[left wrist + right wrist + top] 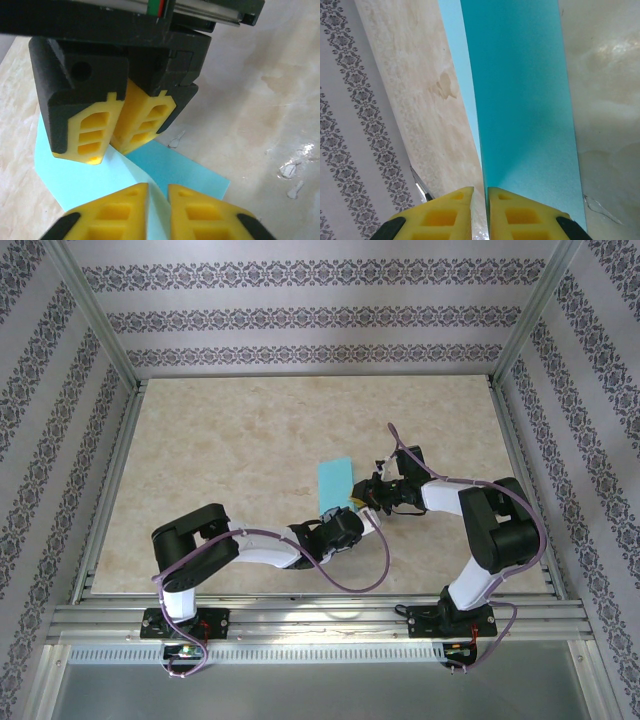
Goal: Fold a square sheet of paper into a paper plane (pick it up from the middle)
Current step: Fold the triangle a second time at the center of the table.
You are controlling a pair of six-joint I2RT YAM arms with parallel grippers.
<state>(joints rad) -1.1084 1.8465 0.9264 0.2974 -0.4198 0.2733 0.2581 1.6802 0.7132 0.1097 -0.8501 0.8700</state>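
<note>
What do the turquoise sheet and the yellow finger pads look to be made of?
The turquoise sheet looks like thin matte paper: it keeps a sharp crease and shows a paler side. The yellow finger pads look like moulded or printed plastic, possibly rubbery: dull, with hollow ribbed pockets.

Both arms reached inward, their grippers nearly tip to tip.
The left arm lay low, bent at the elbow, with its forearm stretched rightward; the left gripper had its yellow fingers drawn almost together on a raised fold of the sheet of paper. The right arm bent at a high elbow and pointed left; the right gripper, tilted down just beside the left one, pinched the sheet's edge between near-closed fingers.
</note>
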